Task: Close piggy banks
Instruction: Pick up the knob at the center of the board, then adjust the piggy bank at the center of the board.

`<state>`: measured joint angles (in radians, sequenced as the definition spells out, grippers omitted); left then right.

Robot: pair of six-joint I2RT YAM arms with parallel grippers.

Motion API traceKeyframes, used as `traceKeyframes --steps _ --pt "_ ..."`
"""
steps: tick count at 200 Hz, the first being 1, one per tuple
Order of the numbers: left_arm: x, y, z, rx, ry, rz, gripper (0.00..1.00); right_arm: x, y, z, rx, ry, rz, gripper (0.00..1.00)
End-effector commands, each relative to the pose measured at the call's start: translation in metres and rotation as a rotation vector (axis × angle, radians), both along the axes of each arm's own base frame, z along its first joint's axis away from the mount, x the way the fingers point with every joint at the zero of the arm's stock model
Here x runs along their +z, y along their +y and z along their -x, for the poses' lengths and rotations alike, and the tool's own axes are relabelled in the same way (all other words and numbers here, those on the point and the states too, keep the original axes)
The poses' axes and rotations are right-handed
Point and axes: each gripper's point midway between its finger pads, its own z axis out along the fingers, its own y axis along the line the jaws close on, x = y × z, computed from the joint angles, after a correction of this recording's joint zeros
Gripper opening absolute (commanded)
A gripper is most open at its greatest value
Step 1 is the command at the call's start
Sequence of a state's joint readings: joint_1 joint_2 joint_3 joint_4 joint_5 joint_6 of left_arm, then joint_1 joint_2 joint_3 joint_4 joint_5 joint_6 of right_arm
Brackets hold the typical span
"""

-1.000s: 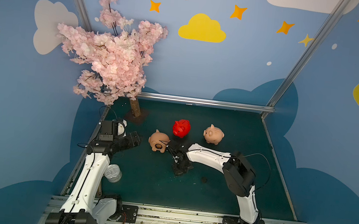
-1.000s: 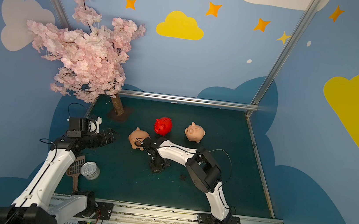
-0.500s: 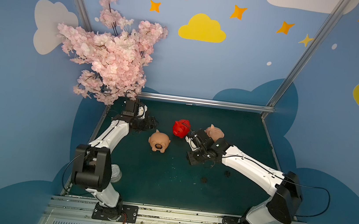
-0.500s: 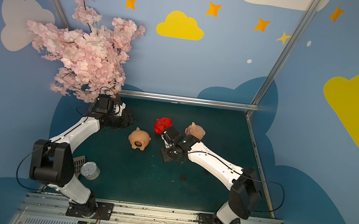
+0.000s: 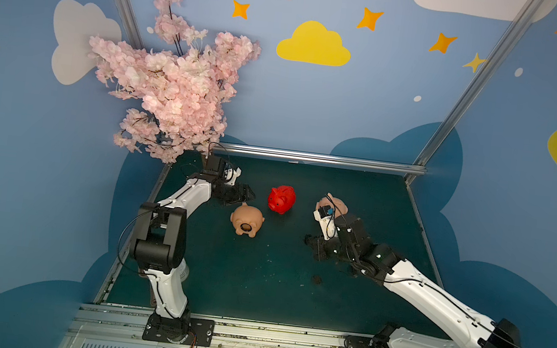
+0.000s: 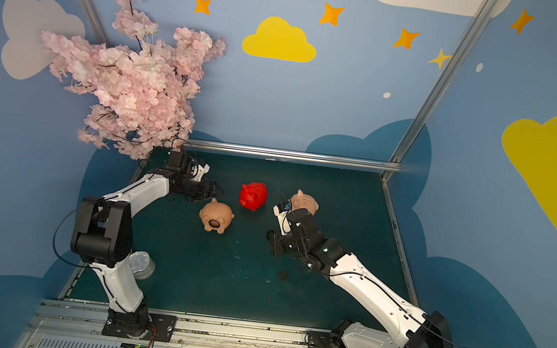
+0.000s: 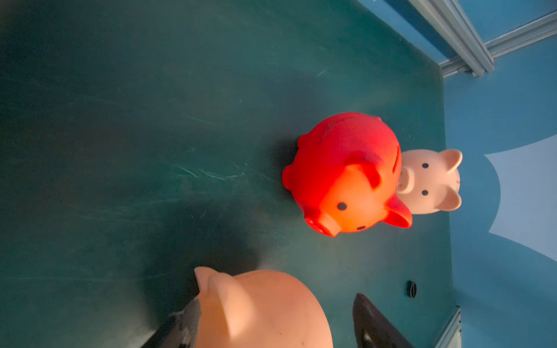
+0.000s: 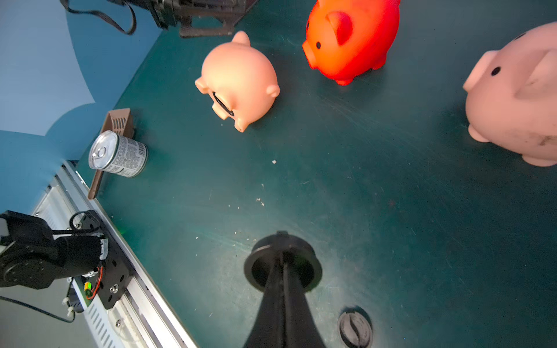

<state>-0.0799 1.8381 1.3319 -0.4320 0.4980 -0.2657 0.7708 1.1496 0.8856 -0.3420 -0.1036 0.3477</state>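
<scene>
Three little piggy banks on the scuffed dark green tabletop point(image 5: 257, 286). All are smooth, rounded moulded plastic with stubby legs, snouts and dot eyes. Two are matte peach-pink, one is matte red.

The red pig point(image 5: 281, 199) stands upright toward the back middle. The upright peach-pink pig point(image 6: 306, 202) stands near it on the right, partly behind the right arm's wrist. The tipped peach-pink pig point(image 5: 247, 219) lies rolled over front-left of the red one, legs and belly turned toward the front. There's a dark ring round its belly hole, and I can't tell if it's plugged.

The left tool point(image 5: 245, 194) has its black fingers point(image 7: 370, 325) apart on either side of the tipped pig; one touches it, the other shows a gap. The right tool point(image 8: 281, 262) is pinched together on a black round flanged plug point(image 8: 262, 271). A second black round plug point(image 8: 355, 327) lies flat on the tabletop close by, with another on the tabletop too, so three plugs total.

Over by the left edge there's one shiny metal tin can point(image 8: 117, 155) with a printed label, right against one brown slotted plastic scoop point(image 8: 116, 123).
</scene>
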Motion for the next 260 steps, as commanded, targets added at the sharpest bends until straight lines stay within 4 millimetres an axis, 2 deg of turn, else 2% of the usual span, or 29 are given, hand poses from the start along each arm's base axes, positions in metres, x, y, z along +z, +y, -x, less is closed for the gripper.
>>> traceKeyframes --steps 1,43,98,128,150,188,218,243,260 --pt "0.002 -0.011 0.019 -0.044 0.028 0.010 0.78 0.019 0.004 -0.009 -0.003 -0.061 -0.095 0.00" --pt "-0.004 -0.024 0.045 -0.075 0.075 -0.007 0.78 0.011 -0.002 -0.012 -0.016 -0.014 -0.099 0.00" --pt "0.002 -0.023 0.077 -0.080 0.091 -0.053 0.81 0.008 -0.004 -0.012 -0.018 0.008 -0.105 0.00" --pt "0.008 -0.016 0.086 -0.089 0.077 -0.107 0.84 0.005 -0.004 -0.012 -0.017 0.019 -0.107 0.00" --pt "0.005 -0.011 0.093 -0.100 0.093 -0.156 0.84 0.003 -0.004 -0.013 -0.017 0.028 -0.106 0.00" --pt "0.003 -0.019 0.107 -0.135 0.114 -0.170 0.83 0.000 -0.005 -0.012 -0.018 0.040 -0.101 0.00" --pt "0.000 -0.015 0.117 -0.132 0.148 -0.221 0.83 -0.001 -0.006 -0.011 -0.019 0.047 -0.101 0.00" --pt "0.012 0.004 0.117 -0.087 0.088 -0.346 0.88 -0.001 -0.007 -0.011 -0.019 0.047 -0.104 0.00" --pt "0.027 0.008 0.116 -0.111 0.022 -0.390 0.91 -0.002 -0.007 -0.011 -0.018 0.045 -0.108 0.00"
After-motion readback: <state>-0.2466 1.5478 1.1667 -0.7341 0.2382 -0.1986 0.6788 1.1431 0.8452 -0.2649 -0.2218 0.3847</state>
